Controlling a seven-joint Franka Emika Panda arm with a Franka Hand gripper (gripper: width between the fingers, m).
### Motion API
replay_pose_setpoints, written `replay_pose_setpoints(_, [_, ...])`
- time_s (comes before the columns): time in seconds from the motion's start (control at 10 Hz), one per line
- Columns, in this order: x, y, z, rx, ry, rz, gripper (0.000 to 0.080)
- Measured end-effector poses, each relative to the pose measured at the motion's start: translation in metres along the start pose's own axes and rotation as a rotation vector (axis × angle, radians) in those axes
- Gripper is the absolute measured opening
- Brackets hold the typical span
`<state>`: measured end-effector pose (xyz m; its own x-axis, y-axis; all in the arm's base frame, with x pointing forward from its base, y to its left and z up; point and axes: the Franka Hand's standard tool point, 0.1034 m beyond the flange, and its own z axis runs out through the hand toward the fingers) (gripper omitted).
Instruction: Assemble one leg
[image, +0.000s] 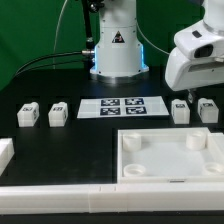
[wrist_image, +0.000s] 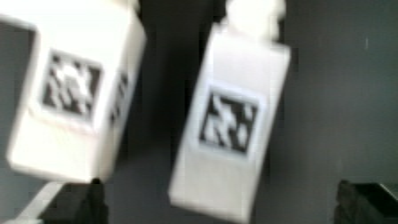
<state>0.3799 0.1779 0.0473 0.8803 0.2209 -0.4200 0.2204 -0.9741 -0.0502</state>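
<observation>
Four small white legs with square tags lie on the black table. Two are at the exterior view's left (image: 28, 115) (image: 58, 114) and two at its right (image: 180, 111) (image: 207, 110). My gripper (image: 194, 96) hangs just above the right pair. In the wrist view both of these legs show close up, one (wrist_image: 231, 115) in line with the gap between my fingers and the other (wrist_image: 71, 90) beside it. My gripper (wrist_image: 221, 203) is open and holds nothing. Its dark fingertips (wrist_image: 71, 203) stand wide apart, one on either side of the near leg.
The marker board (image: 122, 106) lies in the middle of the table. A large white square panel with round corner sockets (image: 215, 160) lies at the front right. White rail pieces (image: 50, 195) lie along the front edge. The arm's base (image: 117, 50) stands at the back.
</observation>
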Motion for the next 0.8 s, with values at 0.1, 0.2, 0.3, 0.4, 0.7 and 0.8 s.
replay_pose_setpoints(0.1, [0.001,-0.001,0.002,0.000,-0.109,0.006,0.0649])
replay_pose_setpoints(0.2, [0.001,-0.002,0.003,0.000,-0.205,0.013,0.0649])
replay_pose_setpoints(0.3, [-0.003,-0.003,0.003,-0.002,-0.337,0.014,0.0649])
replay_pose_setpoints(0.4, [0.000,-0.003,0.004,0.001,-0.439,0.011,0.0649])
replay_pose_setpoints(0.7, [0.005,-0.006,0.010,0.003,-0.479,0.013,0.0649])
replay_pose_setpoints(0.8, [0.006,-0.007,0.013,0.002,-0.477,0.013,0.0649])
